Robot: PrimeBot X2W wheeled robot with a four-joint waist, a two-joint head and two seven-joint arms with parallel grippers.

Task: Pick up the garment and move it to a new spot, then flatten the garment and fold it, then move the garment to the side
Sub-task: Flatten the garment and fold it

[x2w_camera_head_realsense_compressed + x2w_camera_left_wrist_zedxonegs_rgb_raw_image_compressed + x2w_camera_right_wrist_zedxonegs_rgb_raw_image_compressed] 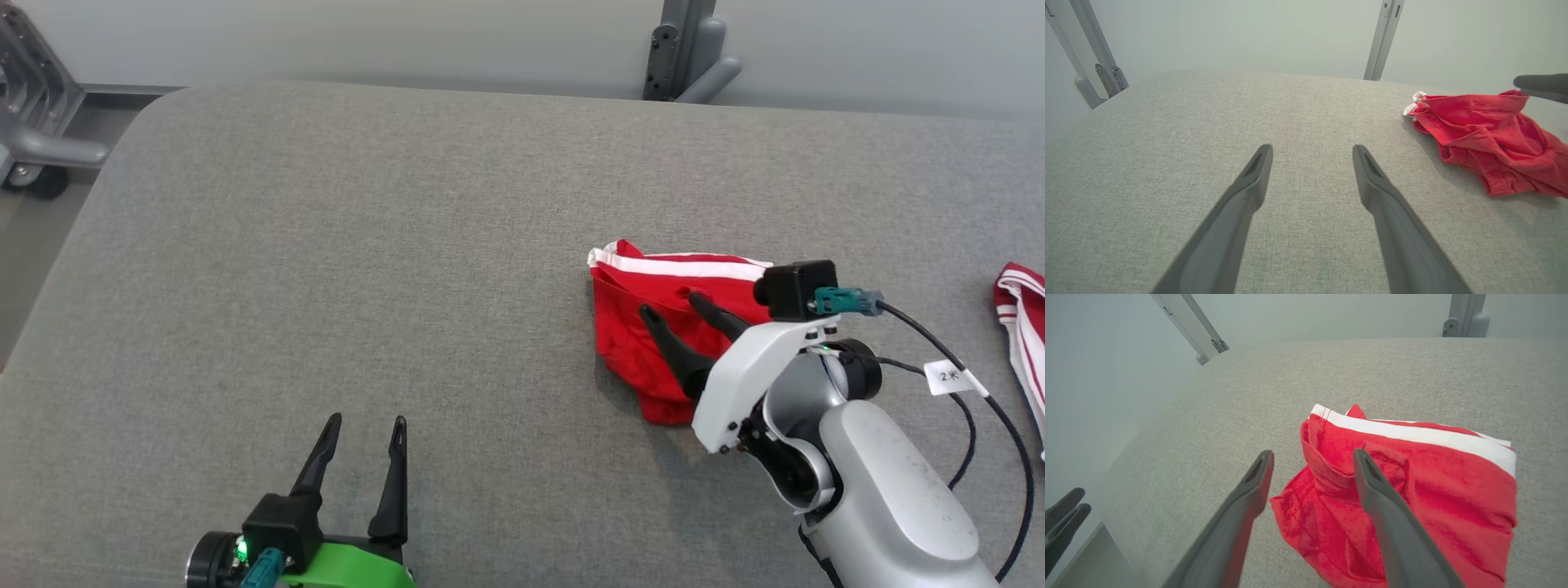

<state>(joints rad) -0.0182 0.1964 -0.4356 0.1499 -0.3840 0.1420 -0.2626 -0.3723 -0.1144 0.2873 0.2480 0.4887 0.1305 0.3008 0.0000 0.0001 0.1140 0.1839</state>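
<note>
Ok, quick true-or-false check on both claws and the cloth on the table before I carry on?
1. The right claw is open, fingers over the red garment. True.
2. The left claw grips a corner of the garment. False: it is open over bare grey table, apart from the garment.
3. The garment has a white band along one edge. True.
4. The garment is the only cloth on the table. False: a second red-and-white cloth lies at the table's right side.

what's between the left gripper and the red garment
Only bare grey padded surface lies between the left gripper and the red garment, as the head view shows.
</note>
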